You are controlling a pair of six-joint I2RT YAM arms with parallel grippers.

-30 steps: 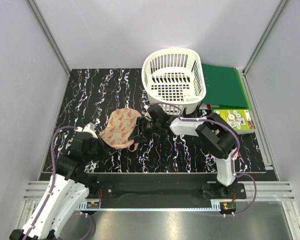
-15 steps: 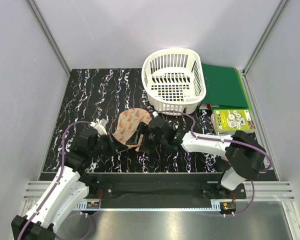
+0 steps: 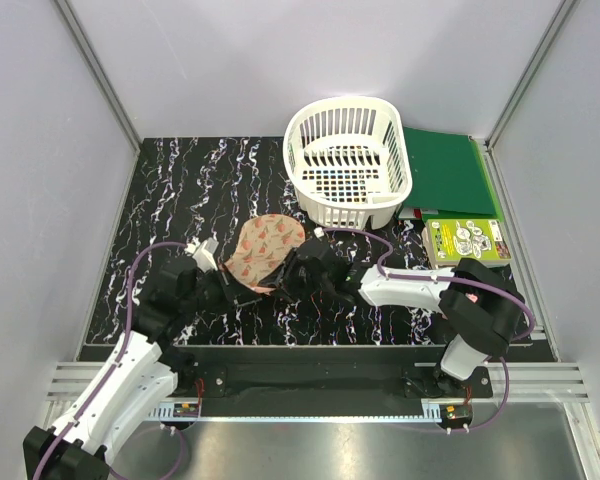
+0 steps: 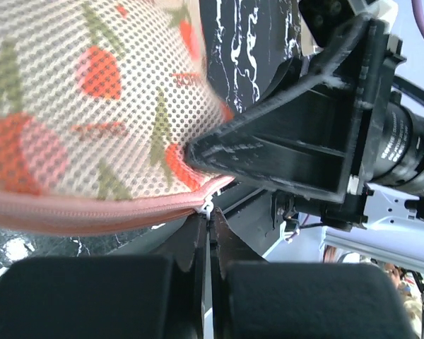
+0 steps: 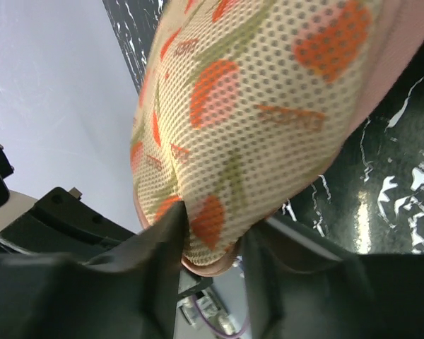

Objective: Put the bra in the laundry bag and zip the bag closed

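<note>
Peach-pink mesh with a watermelon-slice print filled both wrist views: the laundry bag (image 3: 266, 249) was held just above the tabletop (image 3: 180, 190), between the two arms. The left gripper (image 4: 209, 220) was clenched on the small pale zip pull (image 4: 207, 207) at the bag's pink trim. The right gripper (image 5: 212, 239) was closing on the fabric at the same edge of the bag, close beside the left one.

The bra could not be seen in any view. None of it lay on the marbled surface or hung out of the bag, so it was judged to have been put inside already (the mesh was too dense for that to be confirmed). The stretch of zip shown in the left wrist view appeared closed. The part beyond the pull was hidden, so whether the zip had been run to its end could not be told. What was judged to be left was, at most, the last of the zipping and the release of the bag.

The tabletop was black with white veining. A white slotted basket (image 3: 348, 160) stood at the back, beside a green folder (image 3: 445, 170), with a printed booklet (image 3: 467, 240) nearer the right arm. The cell was enclosed by plain pale walls (image 3: 280, 60).
</note>
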